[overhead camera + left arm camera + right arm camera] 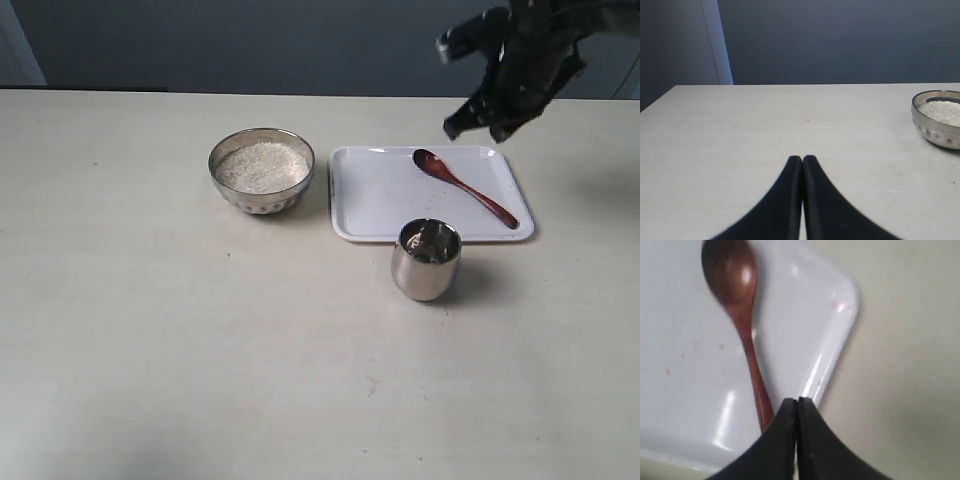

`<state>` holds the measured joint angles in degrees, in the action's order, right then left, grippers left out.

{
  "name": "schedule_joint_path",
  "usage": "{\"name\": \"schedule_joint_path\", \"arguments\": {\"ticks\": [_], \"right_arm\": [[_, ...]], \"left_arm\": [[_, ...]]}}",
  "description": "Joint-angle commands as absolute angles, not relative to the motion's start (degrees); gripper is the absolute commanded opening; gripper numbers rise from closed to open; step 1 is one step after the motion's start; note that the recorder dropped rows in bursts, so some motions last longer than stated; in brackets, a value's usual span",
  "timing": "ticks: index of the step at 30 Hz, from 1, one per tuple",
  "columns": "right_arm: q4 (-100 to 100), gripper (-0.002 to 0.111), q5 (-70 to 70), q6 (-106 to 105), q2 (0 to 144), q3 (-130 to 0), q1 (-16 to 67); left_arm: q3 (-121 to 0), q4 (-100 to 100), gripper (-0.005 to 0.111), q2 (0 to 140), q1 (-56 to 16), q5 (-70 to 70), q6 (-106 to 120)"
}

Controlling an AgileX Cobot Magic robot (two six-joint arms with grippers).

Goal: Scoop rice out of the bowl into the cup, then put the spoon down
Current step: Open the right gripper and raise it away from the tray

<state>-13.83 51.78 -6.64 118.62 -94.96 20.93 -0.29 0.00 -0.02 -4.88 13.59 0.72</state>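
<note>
The steel bowl (262,170) holds a flat heap of white rice (262,166) left of centre; its rim (938,95) and rice (943,110) also show in the left wrist view. The steel cup (427,259) stands in front of the white tray (370,205). A reddish-brown wooden spoon (466,186) lies on the tray, head toward the back. My right gripper (468,122) hovers above the tray's far right corner, shut and empty; in its wrist view the gripper (797,401) is above the spoon (740,315) handle's end. My left gripper (802,158) is shut, empty, high over the table.
The tray's rim (835,347) runs close under the right fingers. A dark wall lies behind the table's far edge. The left arm is out of the exterior view.
</note>
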Motion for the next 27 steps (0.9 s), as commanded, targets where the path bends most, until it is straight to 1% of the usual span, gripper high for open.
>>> {"name": "schedule_joint_path", "arguments": {"ticks": [1,8,12,18,27], "right_arm": [[-12.3,-0.001,44.8,-1.2,108.5,-89.0,19.3],[-3.7,-0.001,26.5,-1.7,88.7,-65.6,16.6],[-3.7,-0.001,24.3,-1.7,78.9,-55.0,16.6],[-2.9,-0.001,26.9,-1.7,72.2,-51.3,16.6],[-2.9,-0.001,25.7,-1.6,71.4,-51.3,16.6]], "left_arm": [[0.0,0.0,0.001,0.0,-5.3,13.2,0.6],[0.0,0.0,0.001,0.0,-5.3,13.2,0.6],[0.0,0.0,0.001,0.0,-5.3,13.2,0.6],[0.0,0.0,0.001,0.0,-5.3,13.2,0.6],[0.0,0.0,0.001,0.0,-5.3,13.2,0.6]]}}
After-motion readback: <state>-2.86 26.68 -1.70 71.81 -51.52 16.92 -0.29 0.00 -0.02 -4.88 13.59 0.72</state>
